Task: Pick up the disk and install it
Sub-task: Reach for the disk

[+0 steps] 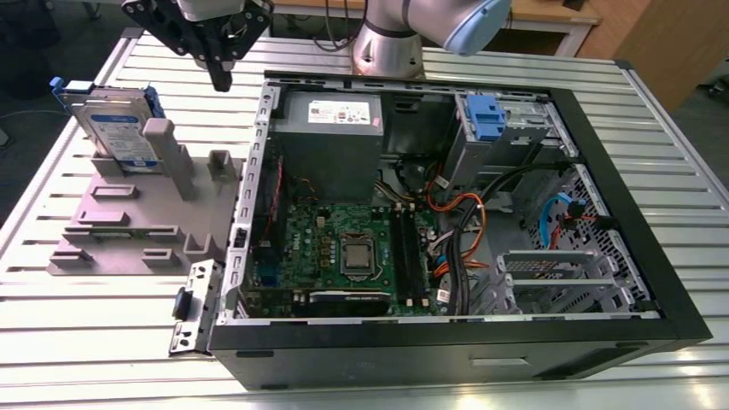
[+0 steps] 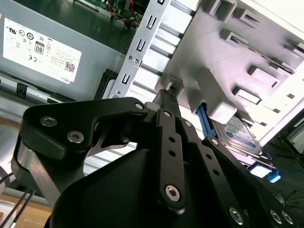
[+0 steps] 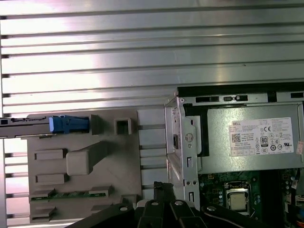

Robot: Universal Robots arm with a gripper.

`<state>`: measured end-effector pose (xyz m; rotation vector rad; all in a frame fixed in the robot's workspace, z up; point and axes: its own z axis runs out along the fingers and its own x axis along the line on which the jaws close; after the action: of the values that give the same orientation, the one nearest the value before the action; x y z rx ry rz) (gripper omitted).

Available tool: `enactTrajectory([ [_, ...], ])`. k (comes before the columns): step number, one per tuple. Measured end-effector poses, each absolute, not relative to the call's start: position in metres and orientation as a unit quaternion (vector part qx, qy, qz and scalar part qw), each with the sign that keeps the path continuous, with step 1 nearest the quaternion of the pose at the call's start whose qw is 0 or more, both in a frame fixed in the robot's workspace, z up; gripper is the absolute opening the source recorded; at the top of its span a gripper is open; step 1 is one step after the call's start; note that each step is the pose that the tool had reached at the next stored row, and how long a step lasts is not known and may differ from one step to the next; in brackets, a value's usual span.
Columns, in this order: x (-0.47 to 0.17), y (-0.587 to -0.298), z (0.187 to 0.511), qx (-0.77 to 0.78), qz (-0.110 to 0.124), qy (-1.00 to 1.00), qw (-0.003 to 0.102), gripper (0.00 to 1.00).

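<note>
The hand (image 1: 220, 83) hangs empty, fingers pressed together, above the gap between a grey holder (image 1: 125, 224) and the open computer case (image 1: 456, 352). The disk (image 1: 118, 128) stands on edge in the holder — toward the exterior view's left of the hand, lower, apart. Bare worktop (image 1: 91, 342) lies beyond it.

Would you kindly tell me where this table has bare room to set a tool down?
The table is bare in front of the grey holder, at the exterior view's lower left, and along the strip on that view's right of the computer case. The gap between holder and case is tight, and the gripper hangs above it.
</note>
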<state>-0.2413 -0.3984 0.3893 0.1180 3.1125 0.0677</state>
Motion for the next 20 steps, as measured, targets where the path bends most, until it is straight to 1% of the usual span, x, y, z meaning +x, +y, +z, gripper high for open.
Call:
enactTrajectory([
  [20, -0.247, -0.3984, 0.389, 0.038, 0.022, 0.999, 0.013, 0.11],
])
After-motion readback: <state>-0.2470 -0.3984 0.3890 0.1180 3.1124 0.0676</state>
